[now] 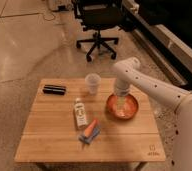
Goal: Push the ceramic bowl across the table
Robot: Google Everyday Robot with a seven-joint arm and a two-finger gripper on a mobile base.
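The bench (49, 145) has its near legs cut off by the frame's edge. The white arm (149, 87) reaches in from the right. The ceramic bowl (131, 112) sits upright on the bench's right half, mouth up; being round, it has no long axis. The gripper (120, 102) dips into the bowl, hiding part of its inside. Whether the gripper is open or closed, or touches the bowl, cannot be told.

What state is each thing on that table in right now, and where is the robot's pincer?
ceramic bowl: upright on the table, right half.
pincer: lowered inside the bowl.
plastic cup: upright, apart from the bowl.
small bottle: lying on its side.
black case: lying flat, back left.
orange and blue item: lying flat; unclear what it is.
office chair: standing on the floor behind.
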